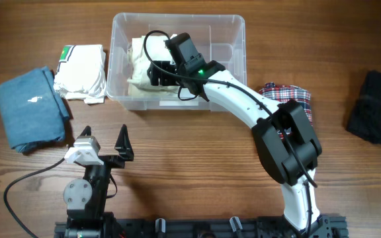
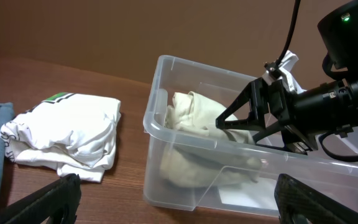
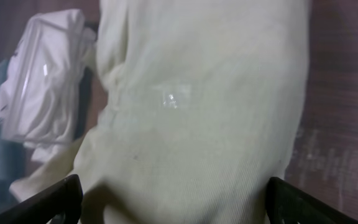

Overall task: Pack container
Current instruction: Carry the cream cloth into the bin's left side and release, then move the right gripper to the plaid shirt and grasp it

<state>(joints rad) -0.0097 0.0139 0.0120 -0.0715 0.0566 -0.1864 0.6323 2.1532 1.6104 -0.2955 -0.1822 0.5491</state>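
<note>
The clear container [image 1: 235, 41] stands at the back middle of the table. A cream folded garment [image 1: 141, 74] lies in its left half. My right gripper [image 1: 156, 73] reaches into the container with its fingers spread wide over the cream garment [image 3: 197, 106], holding nothing. From the right wrist [image 3: 173, 202] the garment fills the view between both fingertips. My left gripper [image 1: 104, 137] is open and empty near the front left. From the left wrist view [image 2: 179, 208] I see the container [image 2: 166, 134], the cream garment [image 2: 188, 115] and the right gripper [image 2: 253, 118].
A white folded shirt [image 1: 81, 71] lies left of the container, also in the left wrist view [image 2: 67, 134]. A blue garment [image 1: 30, 106] lies further left. A plaid garment [image 1: 286, 96] is right of the container, partly under the right arm. A black garment [image 1: 374, 106] is far right.
</note>
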